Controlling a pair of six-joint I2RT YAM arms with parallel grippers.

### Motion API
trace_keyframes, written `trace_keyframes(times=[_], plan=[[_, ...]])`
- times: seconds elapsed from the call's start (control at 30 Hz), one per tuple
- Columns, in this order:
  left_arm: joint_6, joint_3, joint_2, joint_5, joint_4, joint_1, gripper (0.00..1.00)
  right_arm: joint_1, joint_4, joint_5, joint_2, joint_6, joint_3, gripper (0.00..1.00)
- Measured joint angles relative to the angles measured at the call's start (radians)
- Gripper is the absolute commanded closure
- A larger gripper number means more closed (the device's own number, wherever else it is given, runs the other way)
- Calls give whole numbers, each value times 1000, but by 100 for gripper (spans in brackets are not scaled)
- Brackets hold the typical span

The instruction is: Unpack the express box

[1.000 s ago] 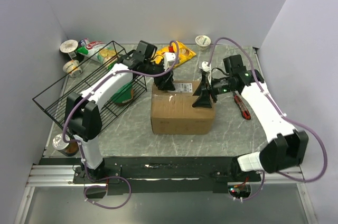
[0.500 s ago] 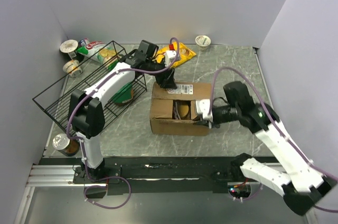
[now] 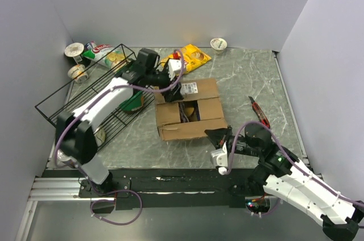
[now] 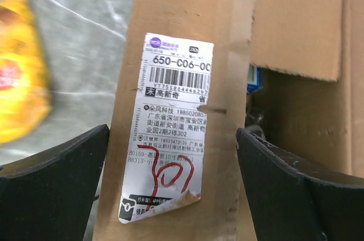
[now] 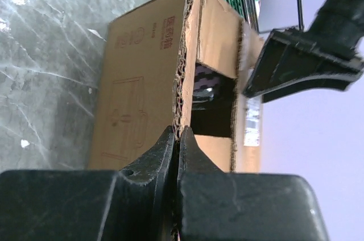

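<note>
The express box [image 3: 196, 120] stands mid-table with its top flaps spread and dark contents showing inside. My left gripper [image 3: 172, 88] hangs open over the far flap, its fingers [image 4: 54, 190] straddling the white shipping label [image 4: 173, 127] without pinching it. Low at the box's near right corner, my right gripper [image 3: 218, 134] is shut on the near flap. In the right wrist view the corrugated edge of that flap [image 5: 187, 53] runs straight into the closed gripper [image 5: 178, 134]. A blue scrap [image 4: 254, 79] peeks from inside the box.
A black wire basket [image 3: 85, 102] lies left of the box under the left arm. A yellow snack bag [image 3: 193, 57] and a white cup [image 3: 218, 43] sit at the back. A red-handled knife [image 3: 259, 113] lies to the right. Cups and packets crowd the back left corner, and a can [image 3: 71, 156] stands front left.
The closed box now has its flaps spread. My right arm swung down to the front and shut on the near flap, and the box turned slightly. My left gripper opened wide.
</note>
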Motion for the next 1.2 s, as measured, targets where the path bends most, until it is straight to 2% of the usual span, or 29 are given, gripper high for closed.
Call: trace_keyframes(times=[0.17, 0.3, 0.43, 0.53, 0.63, 0.9, 1.03, 1.2], plan=[[139, -99, -143, -135, 69, -75, 4, 8, 0, 13, 7, -15, -23, 100], [249, -134, -154, -225, 154, -151, 4, 7, -14, 52, 19, -3, -34, 100], [331, -148, -140, -278, 194, -177, 4, 6, -7, 73, 26, 17, -34, 100], [346, -169, -135, -329, 258, -197, 4, 6, -6, 90, 38, 42, -20, 100], [298, -182, -135, -368, 324, -207, 4, 5, -19, 106, 57, 69, 11, 100], [247, -118, -177, -252, 315, -142, 4, -6, -85, 151, 94, 122, 161, 100], [281, -106, -193, -191, 277, -181, 4, -6, -110, 146, 97, 124, 171, 100], [376, -109, -138, -173, 217, -241, 4, -6, -119, 141, 97, 124, 171, 100]])
